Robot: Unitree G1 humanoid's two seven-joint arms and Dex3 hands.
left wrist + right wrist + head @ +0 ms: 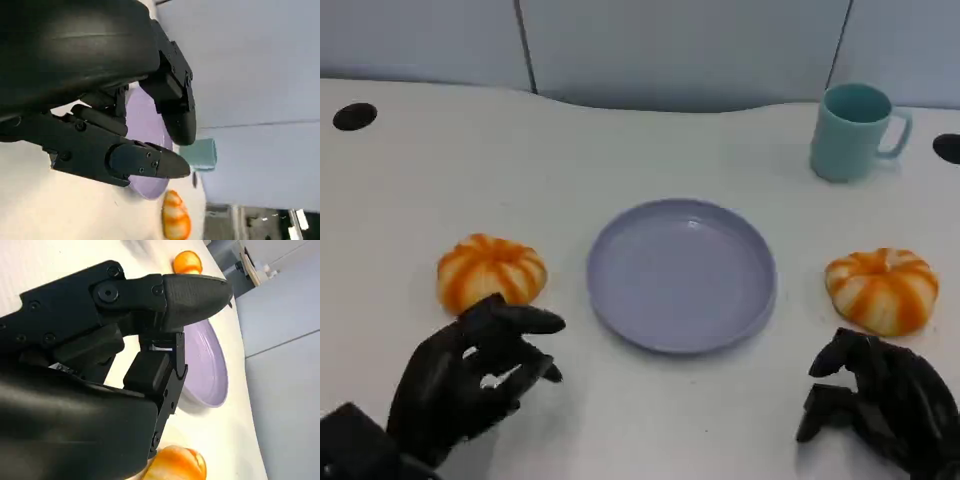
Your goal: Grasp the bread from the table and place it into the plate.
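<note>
2 orange-striped breads (491,271) (882,289), 1 lavender plate (681,275), 1 teal mug (854,131).

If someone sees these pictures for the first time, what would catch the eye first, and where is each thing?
Most striking are the two orange-and-white striped breads: the left bread lies left of the plate, the right bread lies to its right. Between them sits the empty lilac plate, with a teal mug behind it to the right. Near the front edge, the black left hand and right hand hover, each just before its bread and holding nothing.
</note>
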